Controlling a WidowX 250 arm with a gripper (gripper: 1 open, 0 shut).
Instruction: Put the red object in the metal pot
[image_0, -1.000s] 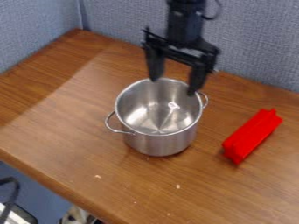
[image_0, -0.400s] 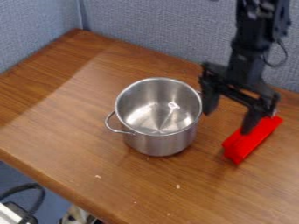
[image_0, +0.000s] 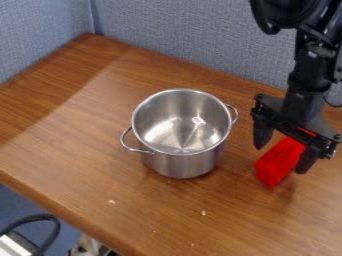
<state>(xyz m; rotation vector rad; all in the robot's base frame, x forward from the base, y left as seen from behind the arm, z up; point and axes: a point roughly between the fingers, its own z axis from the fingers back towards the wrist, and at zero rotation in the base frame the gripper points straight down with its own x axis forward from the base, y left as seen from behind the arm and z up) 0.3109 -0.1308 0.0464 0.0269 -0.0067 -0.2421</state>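
you're looking at an office-like lab corner: a wooden desk (image_0: 80, 100) set against blue fabric partition panels (image_0: 40, 30).

wooden table with two things on it
the brown table (image_0: 80, 100) carries the metal pot (image_0: 181, 131) near its middle and the red object (image_0: 279, 160) just beside it.

- The single black arm (image_0: 310, 60) enters from the upper right corner and hangs nearly vertical.
- Its wrist points straight down toward the table (image_0: 80, 100).
- The claw (image_0: 291, 148) is spread wide, one finger (image_0: 262, 128) on the left, the other low on the right.
- Nothing is clamped between the fingers.
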